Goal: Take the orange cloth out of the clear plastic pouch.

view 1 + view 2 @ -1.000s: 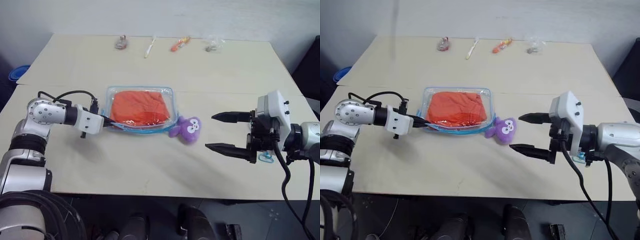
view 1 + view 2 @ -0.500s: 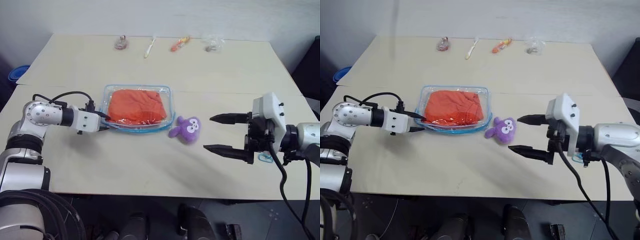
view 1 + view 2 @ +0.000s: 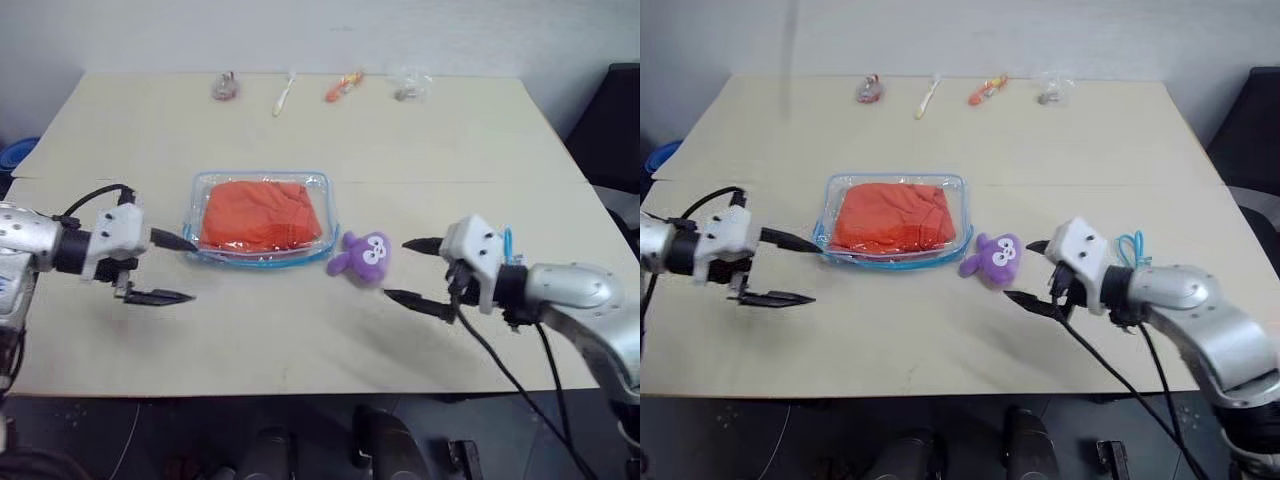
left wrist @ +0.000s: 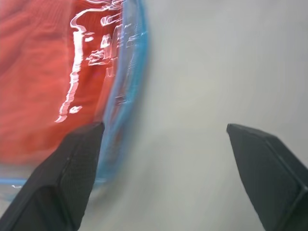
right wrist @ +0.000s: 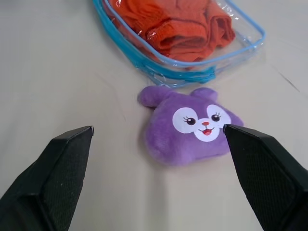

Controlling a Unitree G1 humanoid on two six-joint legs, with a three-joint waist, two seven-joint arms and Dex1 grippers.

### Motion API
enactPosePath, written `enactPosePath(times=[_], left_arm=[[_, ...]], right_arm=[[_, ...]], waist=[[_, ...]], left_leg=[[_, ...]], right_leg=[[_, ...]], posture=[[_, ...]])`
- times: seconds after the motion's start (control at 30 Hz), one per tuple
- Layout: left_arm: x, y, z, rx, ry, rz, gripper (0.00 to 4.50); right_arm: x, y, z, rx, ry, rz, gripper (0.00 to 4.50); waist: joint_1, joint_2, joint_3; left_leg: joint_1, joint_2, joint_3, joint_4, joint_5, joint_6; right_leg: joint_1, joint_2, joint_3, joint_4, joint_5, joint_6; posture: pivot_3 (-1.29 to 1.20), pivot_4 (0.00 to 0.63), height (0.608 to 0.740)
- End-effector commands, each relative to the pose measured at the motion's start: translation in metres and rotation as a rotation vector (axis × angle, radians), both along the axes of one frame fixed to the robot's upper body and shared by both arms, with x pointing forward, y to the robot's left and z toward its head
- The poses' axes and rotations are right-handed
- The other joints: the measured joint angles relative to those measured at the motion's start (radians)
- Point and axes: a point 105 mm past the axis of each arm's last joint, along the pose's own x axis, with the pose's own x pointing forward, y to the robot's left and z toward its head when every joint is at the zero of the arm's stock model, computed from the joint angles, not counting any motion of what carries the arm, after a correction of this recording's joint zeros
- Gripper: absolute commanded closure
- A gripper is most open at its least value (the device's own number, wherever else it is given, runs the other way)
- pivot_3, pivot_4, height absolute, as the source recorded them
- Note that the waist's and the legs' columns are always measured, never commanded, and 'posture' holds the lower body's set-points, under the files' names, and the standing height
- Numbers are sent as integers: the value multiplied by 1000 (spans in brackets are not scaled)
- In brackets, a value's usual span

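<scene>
— Left hand (image 3: 170, 268) status?
— Fingers spread wide, nothing in them. It sits just off the pouch's left edge; upper finger (image 3: 172, 240) tip is right at the blue trim, can't tell if touching. Lower finger hangs over bare worktop (image 3: 300, 340).
— Right hand (image 3: 414, 272)?
— Also spread wide, empty. Pointed toward the purple plush toy (image 3: 360, 256), fingers on either side of it in the right wrist view, not touching.
— Where's the cloth?
— Orange cloth (image 3: 260, 213) is inside the clear pouch (image 3: 331, 225), folded & wrinkled, filling most of it. Pouch lies flat near the worktop's middle, blue trim all round.
— Plush vs pouch?
— Plush sits just beside the pouch's near right corner, ears toward the trim, face w/ white eye patches up. Very close, maybe touching, can't say.
— Anything else on the worktop?
— Row of small bits along the far edge: a reddish item (image 3: 224, 87), a pale stick-like thing (image 3: 284, 94), an orange item (image 3: 340, 88), a crumpled clear wrapper (image 3: 407, 86). All well apart from the pouch. Too small for detail.
— Cables?
— Black cable loops on the left wrist (image 3: 90, 195); another trails down from the right arm (image 3: 505, 370) past the worktop's near edge.
</scene>
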Motion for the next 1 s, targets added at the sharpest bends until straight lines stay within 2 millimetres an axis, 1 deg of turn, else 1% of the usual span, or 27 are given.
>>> enactPosePath(times=[0.03,0.13,0.2,0.3,0.37,0.47,0.57,0.8,0.97,1.0], left_arm=[[-23,-30,26,-127,58,-51,196],[-26,-44,29,-156,67,-55,196],[-26,-48,29,-159,68,-50,196],[-26,-51,26,-158,70,-44,196],[-26,-51,24,-161,65,-37,196],[-23,-50,22,-157,47,-24,196],[-22,-49,21,-161,33,-17,174],[-16,-49,22,-176,9,-5,174],[-13,-50,22,-184,6,-6,174],[-13,-51,22,-187,6,-7,174]], right_arm=[[12,15,-11,-56,-101,-29,0],[26,26,-21,-96,-160,-58,0],[33,29,-26,-126,-196,-78,0],[44,24,-33,-236,-272,-106,0],[48,23,-36,-254,-281,-127,0],[48,25,-40,-267,-281,-112,0],[45,29,-44,-247,-255,-96,591],[38,24,-41,-247,-245,-73,2971],[22,22,-38,-224,-186,-36,4481],[16,22,-36,-203,-159,-27,4481]], waist=[[11,1,0],[14,1,0],[10,1,0],[4,1,0],[2,1,0],[1,1,0],[2,1,0],[3,1,0],[5,1,0],[6,1,0]], left_leg=[[0,-1,0,0,0,0],[1,-2,0,1,0,0],[1,-5,1,1,0,0],[0,-6,2,0,0,0],[0,-6,2,-1,0,0],[1,-5,4,-1,0,-1],[1,-5,4,-1,0,-1],[1,-5,5,-1,0,-1],[1,-5,5,-1,0,-1],[1,-5,5,-1,0,-1]], right_leg=[[1,-1,0,0,0,0],[2,-1,1,1,0,0],[1,-1,2,1,0,0],[-1,1,1,1,0,0],[-1,1,1,0,0,-1],[-1,2,1,0,0,-1],[0,2,1,0,0,-1],[0,1,1,0,0,-1],[0,1,0,-1,0,-1],[0,1,0,-1,0,-1]], posture=[[0,150,740],[0,150,740],[0,150,740],[0,150,740],[0,150,740],[0,150,740],[0,150,740],[0,150,740],[0,150,740],[0,150,740]])
